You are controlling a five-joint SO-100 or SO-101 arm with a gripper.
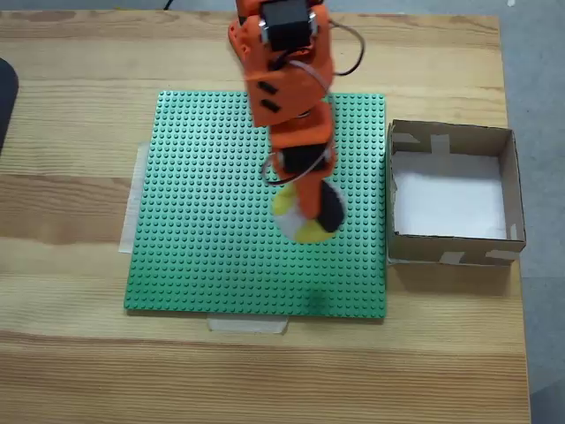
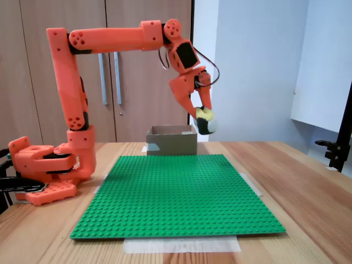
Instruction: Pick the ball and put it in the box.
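Note:
The yellow, black and white ball (image 1: 309, 215) (image 2: 205, 121) hangs in the air above the green baseplate, held by my orange gripper (image 1: 305, 199) (image 2: 201, 118), which is shut on it. In a fixed view from above, the ball is over the plate's right half, left of the box. The brown cardboard box (image 1: 452, 253) (image 2: 171, 142) with a white bottom stands on the table just past the plate's edge; nothing lies inside it.
A green studded baseplate (image 1: 212, 221) (image 2: 176, 192) is taped to the wooden table. The arm's orange base (image 2: 47, 170) sits at the left in the side view. A black stand (image 2: 338, 148) stands at the far right.

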